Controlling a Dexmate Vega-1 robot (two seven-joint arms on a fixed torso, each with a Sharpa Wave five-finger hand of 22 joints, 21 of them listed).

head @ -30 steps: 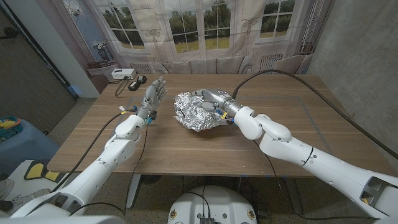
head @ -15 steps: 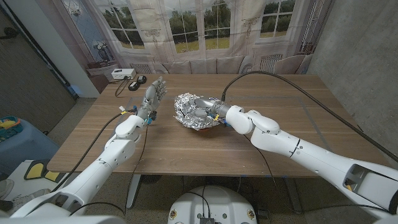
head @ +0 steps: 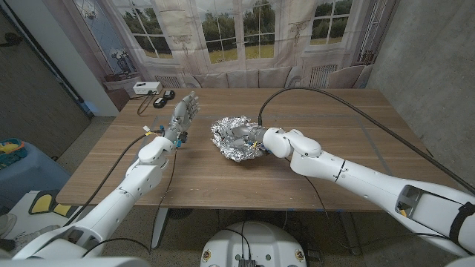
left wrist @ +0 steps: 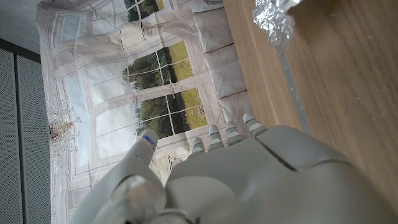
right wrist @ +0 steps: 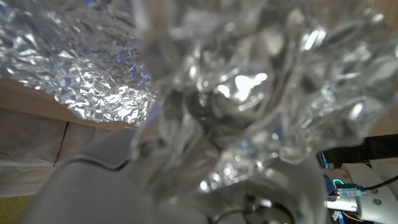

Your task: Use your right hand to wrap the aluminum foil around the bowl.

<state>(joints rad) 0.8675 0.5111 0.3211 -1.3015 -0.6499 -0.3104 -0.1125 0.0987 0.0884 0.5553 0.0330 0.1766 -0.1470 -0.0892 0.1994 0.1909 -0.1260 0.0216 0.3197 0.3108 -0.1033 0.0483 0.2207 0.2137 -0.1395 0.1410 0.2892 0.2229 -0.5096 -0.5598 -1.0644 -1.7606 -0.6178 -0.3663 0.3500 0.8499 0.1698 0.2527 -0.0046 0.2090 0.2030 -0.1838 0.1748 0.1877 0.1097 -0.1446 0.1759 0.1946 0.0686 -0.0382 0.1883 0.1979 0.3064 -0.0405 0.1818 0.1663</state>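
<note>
Setting: wooden table (head: pixel 312 159), a window backdrop behind it.
Foil: we see the aluminum foil (head: pixel 236 136) crumpled over the bowl near mid-table; the bowl itself is hidden.
Right hand: right hand (head: pixel 254 137) presses into the foil's near side; we cannot tell its finger closure.
Left hand: left hand (head: pixel 183 115) upright beside the foil, fingers spread, holding nothing.
Risk: we judge hard pressing could tear the foil or shove the unbraced bowl.
</note>
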